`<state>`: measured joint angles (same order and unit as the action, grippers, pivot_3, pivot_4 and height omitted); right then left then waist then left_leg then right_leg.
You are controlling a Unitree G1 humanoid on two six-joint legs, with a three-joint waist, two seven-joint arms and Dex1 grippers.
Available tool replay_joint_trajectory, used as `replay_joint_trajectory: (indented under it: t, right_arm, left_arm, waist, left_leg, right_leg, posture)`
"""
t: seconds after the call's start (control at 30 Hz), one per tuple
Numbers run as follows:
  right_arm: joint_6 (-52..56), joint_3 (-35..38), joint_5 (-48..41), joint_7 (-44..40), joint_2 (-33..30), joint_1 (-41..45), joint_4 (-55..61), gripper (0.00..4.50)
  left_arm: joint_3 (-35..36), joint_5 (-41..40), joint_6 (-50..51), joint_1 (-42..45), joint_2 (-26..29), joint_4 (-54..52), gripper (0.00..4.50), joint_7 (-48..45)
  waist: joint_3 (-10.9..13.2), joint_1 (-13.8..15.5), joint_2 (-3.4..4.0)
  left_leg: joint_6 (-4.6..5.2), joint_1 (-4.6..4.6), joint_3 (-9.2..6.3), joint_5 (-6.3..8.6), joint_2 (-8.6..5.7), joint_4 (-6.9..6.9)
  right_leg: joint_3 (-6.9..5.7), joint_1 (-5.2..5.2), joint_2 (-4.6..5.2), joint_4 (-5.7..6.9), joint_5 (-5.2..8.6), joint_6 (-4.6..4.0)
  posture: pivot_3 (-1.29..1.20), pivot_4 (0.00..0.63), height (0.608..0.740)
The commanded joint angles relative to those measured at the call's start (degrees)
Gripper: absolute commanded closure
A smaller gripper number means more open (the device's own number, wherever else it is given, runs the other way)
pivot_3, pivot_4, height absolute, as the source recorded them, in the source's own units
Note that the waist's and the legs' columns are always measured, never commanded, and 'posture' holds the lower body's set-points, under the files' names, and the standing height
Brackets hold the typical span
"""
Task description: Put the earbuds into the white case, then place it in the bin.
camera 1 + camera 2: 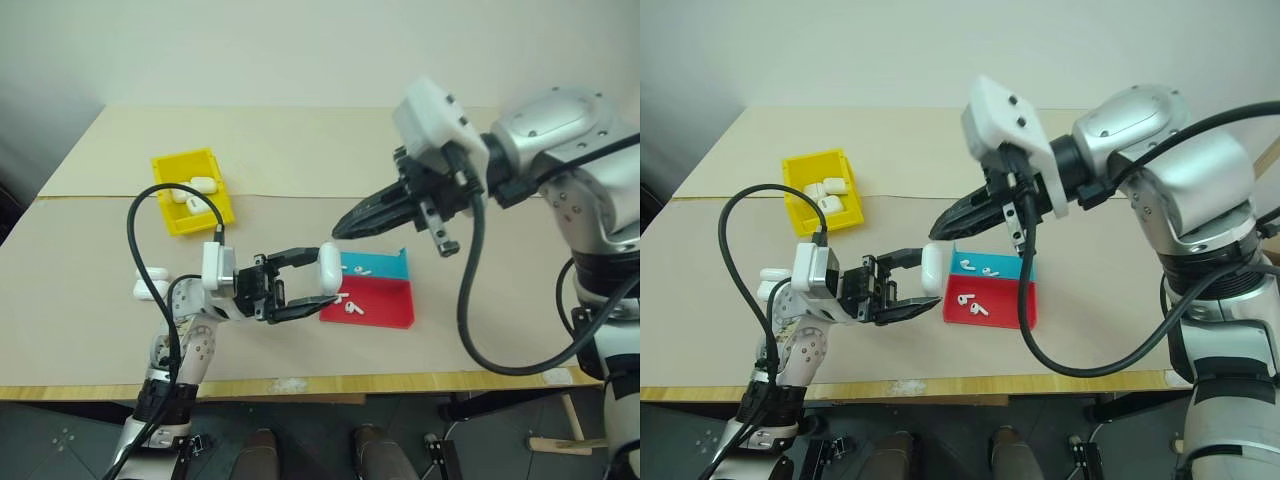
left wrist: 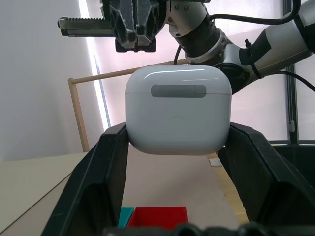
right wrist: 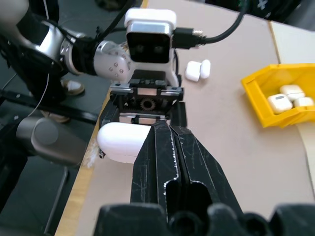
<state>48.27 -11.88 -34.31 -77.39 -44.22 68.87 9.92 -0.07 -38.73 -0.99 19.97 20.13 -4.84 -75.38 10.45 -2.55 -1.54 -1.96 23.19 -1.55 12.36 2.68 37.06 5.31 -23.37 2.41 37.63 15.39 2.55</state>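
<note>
Pale walls stand behind a beige tabletop (image 1: 300,150) with a light wooden front edge. On it, toward the robot's left, sits one bright yellow bin (image 1: 192,190); three white cases (image 3: 288,98) lie inside it, as the right wrist view shows. Two more white cases (image 3: 198,70) lie side by side on the bare tabletop near the left arm, well apart from the bin.

Near the middle front lies one flat tray (image 1: 372,293), its farther strip blue and its nearer part red. Four earbuds can be counted on it: two earbuds (image 1: 360,269) on the blue strip and two earbuds (image 1: 348,304) on the red part.

The left pincer (image 1: 318,284) is clamped on one white case (image 2: 178,109), held above the tabletop just beside the tray's left edge. Its two black fingers (image 2: 93,182) press the case's opposite sides, and the lid is down, the hinge plate facing the left wrist camera.

The right pincer (image 1: 340,229) hangs in the air just above and beyond the held case, its fingers pressed together with nothing between them, tips pointing toward the robot's left and slightly down.
</note>
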Motion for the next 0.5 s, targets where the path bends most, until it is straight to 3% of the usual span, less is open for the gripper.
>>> replay_joint_trajectory:
  t: [0.03,0.2,0.33,0.4,0.5]
  right_arm:
    - [0.89,6.65,-2.93,1.24,-0.79,1.29,-0.86,4.48]
    - [1.50,10.24,-4.01,3.02,-2.19,-1.18,-1.31,4.48]
    - [1.71,12.03,-4.04,5.10,-3.25,-4.36,-0.73,4.48]
    - [1.47,13.04,-4.10,6.42,-3.53,-6.27,-0.18,4.48]
    - [2.04,15.91,-5.60,9.36,-2.67,-9.50,0.91,4.48]
  left_arm:
    - [5.16,-6.58,4.85,-2.76,5.18,-3.71,1.79,-2.58]
    - [13.92,-9.98,9.75,-8.66,16.93,-1.81,1.79,-7.74]
    - [18.30,-6.27,8.98,-9.92,20.21,0.44,1.79,-3.14]
    - [18.87,-2.35,8.26,-9.03,20.13,0.26,1.79,2.82]
    - [16.74,6.21,17.74,-2.87,19.27,-0.83,1.79,24.28]
  waist:
    - [0.00,-0.20,0.01]
    - [0.03,-0.33,0.04]
    - [0.03,0.22,0.04]
    - [0.03,0.36,0.03]
    - [0.05,0.74,0.00]
  left_leg:
    - [0.00,-0.01,-0.01,0.00,0.02,-0.02]
    - [0.00,-0.01,0.02,0.00,0.05,-0.05]
    - [0.00,-0.02,0.03,0.00,0.03,-0.03]
    - [0.00,0.01,0.03,0.00,0.03,-0.03]
    - [0.00,0.06,-0.01,0.00,0.03,-0.03]
  right_leg:
    - [0.00,-0.01,-0.01,0.02,0.00,0.00]
    - [0.00,-0.10,-0.02,0.06,0.01,-0.01]
    - [-0.02,-0.04,0.01,0.00,0.01,-0.01]
    - [-0.04,-0.04,0.03,0.00,0.01,-0.01]
    - [-0.06,-0.07,0.03,-0.01,0.01,0.00]
  posture:
    - [0.00,0.150,0.740]
    - [0.00,0.150,0.740]
    - [0.00,0.150,0.740]
    - [0.00,0.150,0.740]
    - [0.00,0.150,0.740]
